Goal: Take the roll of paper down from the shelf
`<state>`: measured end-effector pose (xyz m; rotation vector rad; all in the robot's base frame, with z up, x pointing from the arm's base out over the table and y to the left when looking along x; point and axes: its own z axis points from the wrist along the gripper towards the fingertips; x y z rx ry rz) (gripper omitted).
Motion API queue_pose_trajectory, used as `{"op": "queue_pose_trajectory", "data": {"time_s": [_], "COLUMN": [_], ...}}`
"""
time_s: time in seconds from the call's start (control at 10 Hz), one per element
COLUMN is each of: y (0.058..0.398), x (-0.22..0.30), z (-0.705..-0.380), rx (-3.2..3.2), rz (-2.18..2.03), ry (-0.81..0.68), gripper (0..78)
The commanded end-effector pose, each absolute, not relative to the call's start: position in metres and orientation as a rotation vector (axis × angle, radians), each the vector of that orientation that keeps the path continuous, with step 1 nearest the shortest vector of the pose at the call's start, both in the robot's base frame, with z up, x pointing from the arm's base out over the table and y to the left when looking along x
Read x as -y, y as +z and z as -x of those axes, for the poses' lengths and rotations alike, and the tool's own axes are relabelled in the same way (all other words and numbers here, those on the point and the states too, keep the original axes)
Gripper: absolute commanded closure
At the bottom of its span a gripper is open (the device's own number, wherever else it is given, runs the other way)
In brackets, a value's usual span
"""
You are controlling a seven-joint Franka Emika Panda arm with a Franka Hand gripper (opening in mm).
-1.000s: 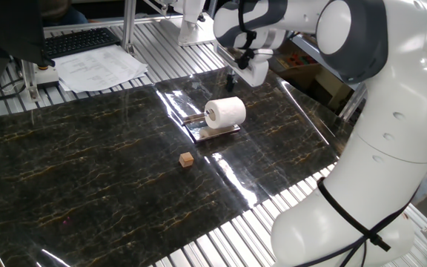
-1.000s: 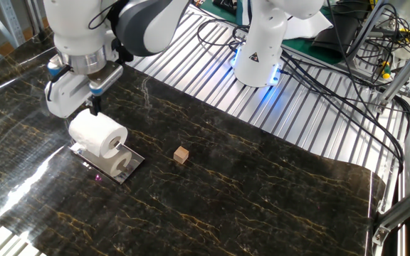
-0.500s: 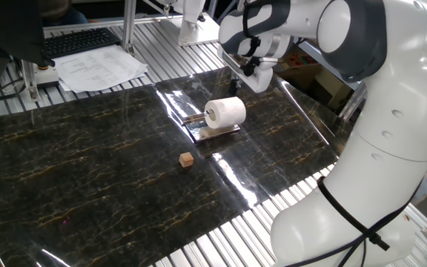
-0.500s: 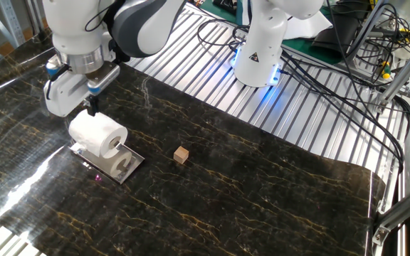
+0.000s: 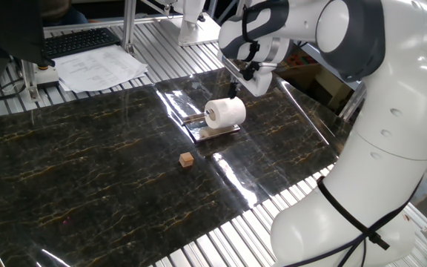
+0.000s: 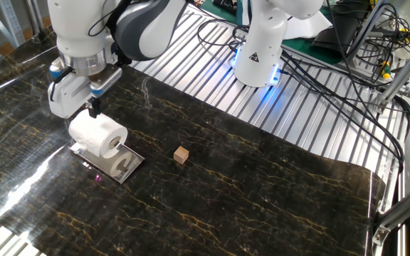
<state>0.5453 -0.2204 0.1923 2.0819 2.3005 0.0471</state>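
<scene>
The roll of paper [image 5: 224, 113] is a white toilet-paper roll lying on its side on the shelf [image 5: 213, 132], a small shiny metal platform on the dark marble table. Both show in the other fixed view too, the roll [image 6: 100, 136] on the shelf [image 6: 123, 165]. My gripper [image 5: 238, 92] hangs just above and behind the roll, not touching it. In the other fixed view the gripper [image 6: 82, 114] sits over the roll's far end. One dark finger [image 6: 95, 107] shows off-centre on the hand, so the jaws look open and empty; the other finger is hidden.
A small tan wooden cube [image 5: 187, 159] lies on the table in front of the shelf, also in the other fixed view [image 6: 181, 155]. Printed paper sheets [image 5: 98, 68] and a keyboard [image 5: 80, 41] lie beyond the table's far edge. Cables [image 6: 319, 50] and a robot base [image 6: 258, 57] stand on the ribbed surface.
My gripper has moved a little down and closer to the roll's far end. The roll, shelf and cube have not moved.
</scene>
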Motion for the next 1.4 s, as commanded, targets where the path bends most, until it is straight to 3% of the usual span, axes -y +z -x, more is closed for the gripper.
{"op": "queue_pose_trajectory", "data": {"time_s": [0.1, 1.4], "y": [0.186, 0.174], "x": [0.221, 0.221], "z": [-0.546, -0.547], "rx": [-2.293, -2.308], "rz": [-2.078, -2.061], "ry": [0.053, 0.059], "gripper": [77.6, 77.6]}}
